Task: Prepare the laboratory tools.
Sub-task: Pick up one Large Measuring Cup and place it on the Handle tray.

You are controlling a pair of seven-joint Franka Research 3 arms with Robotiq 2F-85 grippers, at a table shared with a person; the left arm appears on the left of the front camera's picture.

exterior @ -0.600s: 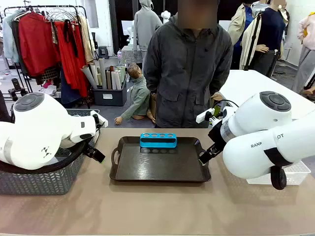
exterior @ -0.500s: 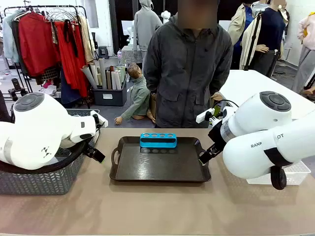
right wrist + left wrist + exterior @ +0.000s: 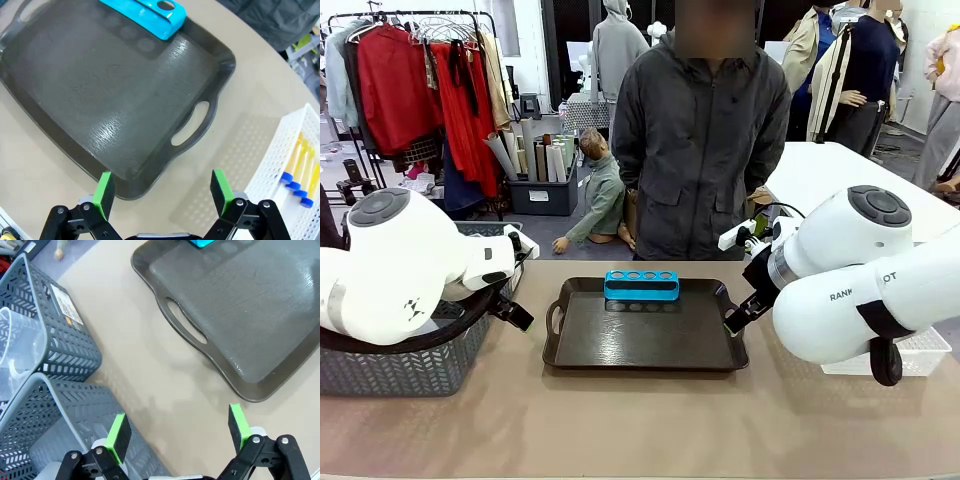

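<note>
Blue rack (image 3: pixel 641 285) sits at the tray's (image 3: pixel 640 338) far edge, likely awaiting tubes; test tubes (image 3: pixel 296 157) lie in the right crate (image 3: pixel 272 167); left gripper (image 3: pixel 178 427) and right gripper (image 3: pixel 162 190) hang wide, empty, flanking the tray.

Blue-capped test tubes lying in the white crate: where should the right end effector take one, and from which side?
From above. The test tubes lie flat, side by side in the white crate, so I'd pinch across the yellow body of the outermost one, near its blue cap, where bare crate floor leaves finger room.
</note>
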